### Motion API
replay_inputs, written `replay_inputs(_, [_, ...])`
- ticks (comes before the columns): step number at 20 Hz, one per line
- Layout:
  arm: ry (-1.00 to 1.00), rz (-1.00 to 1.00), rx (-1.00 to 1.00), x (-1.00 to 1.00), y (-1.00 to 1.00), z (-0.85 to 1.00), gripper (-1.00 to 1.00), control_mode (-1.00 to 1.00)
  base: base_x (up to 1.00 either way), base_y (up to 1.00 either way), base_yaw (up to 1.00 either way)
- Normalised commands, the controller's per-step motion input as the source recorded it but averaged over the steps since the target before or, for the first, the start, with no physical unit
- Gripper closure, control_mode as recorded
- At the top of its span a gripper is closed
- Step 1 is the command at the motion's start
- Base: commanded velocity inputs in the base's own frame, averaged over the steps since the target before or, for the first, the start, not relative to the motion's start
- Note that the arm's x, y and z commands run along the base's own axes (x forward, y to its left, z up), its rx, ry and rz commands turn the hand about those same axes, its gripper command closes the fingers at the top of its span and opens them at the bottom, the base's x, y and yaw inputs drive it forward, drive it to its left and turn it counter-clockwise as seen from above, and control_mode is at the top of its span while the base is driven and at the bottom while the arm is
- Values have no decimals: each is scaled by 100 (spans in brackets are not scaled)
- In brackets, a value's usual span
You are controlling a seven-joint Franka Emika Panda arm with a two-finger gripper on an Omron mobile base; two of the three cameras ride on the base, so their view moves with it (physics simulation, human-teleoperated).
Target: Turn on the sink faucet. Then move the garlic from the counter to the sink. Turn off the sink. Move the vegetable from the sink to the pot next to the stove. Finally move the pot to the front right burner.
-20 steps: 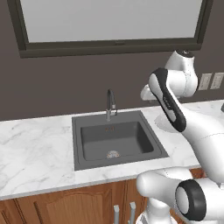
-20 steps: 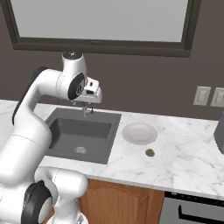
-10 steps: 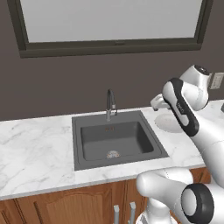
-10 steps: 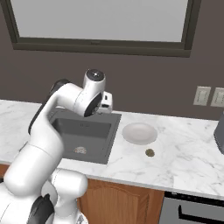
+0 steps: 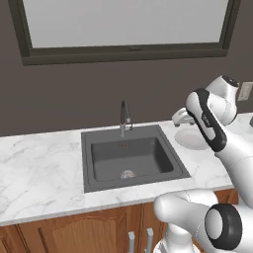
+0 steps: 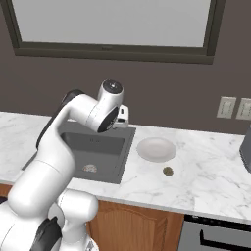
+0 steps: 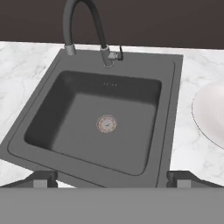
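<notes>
Where gripper (image 7: pixel 112 178) hovers, sink (image 7: pixel 175 87) below

sink (image 5: pixel 132 159) set in counter (image 5: pixel 39 168), faucet (image 5: pixel 124 117) behind basin, plate (image 6: pixel 156 149) right of sink

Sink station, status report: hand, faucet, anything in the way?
Hand open, empty, above the sink's front rim. Faucet in reach, no water visible. Basin empty; white plate on the counter right of the sink, off the path.
</notes>
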Motion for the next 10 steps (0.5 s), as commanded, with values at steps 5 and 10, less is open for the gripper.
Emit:
replay_inputs(5, [1,0,0,2,-18,-1,-100,-100,0,0,0])
replay_inputs(10, [0,0,0,0,0,0,-100,100,8,-56,1])
